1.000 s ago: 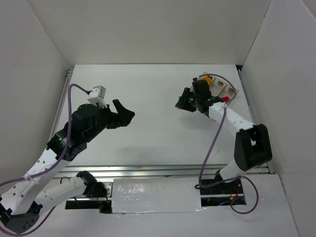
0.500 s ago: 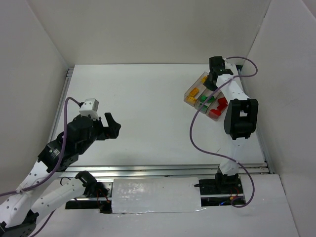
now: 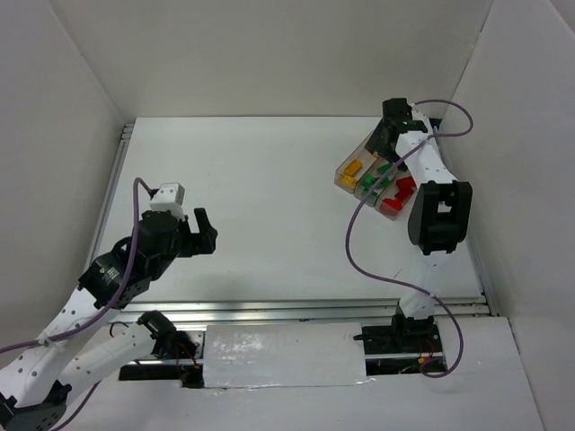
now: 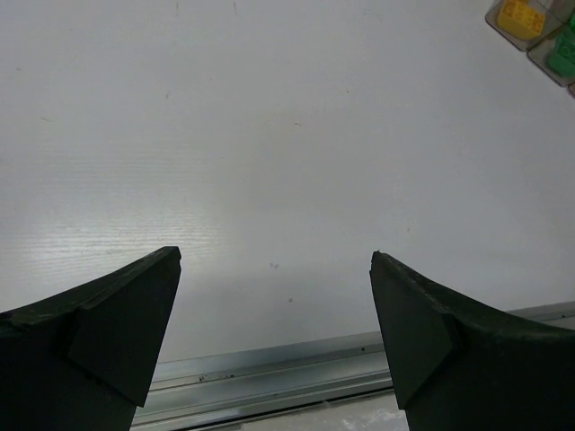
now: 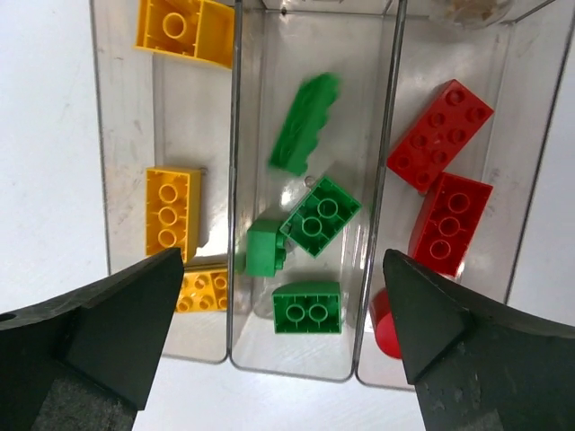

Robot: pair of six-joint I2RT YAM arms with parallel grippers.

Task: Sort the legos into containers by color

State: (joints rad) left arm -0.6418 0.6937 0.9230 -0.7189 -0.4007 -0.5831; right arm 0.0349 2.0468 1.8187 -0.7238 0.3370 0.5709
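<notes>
— How are the fingers found?
— The right gripper [image 5: 280, 314] is spread wide and empty over the containers [image 5: 235, 135]. A blurred green lego [image 5: 304, 124], perhaps dropping, is seen in the middle compartment [image 5: 359, 90]. The left gripper [image 4: 274, 332] is held open above the table [image 4: 269, 135].
— Next?
— Sorting is judged finished; withdrawal is called for.

Ten legos [image 5: 319, 215], three containers [image 5: 235, 135]

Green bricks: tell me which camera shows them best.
The right wrist view. It looks straight down on the green bricks, four of them in the middle compartment of the tray, one blurred. The top view shows them only as small green specks; the left wrist view catches a green sliver at its upper right edge.
</notes>
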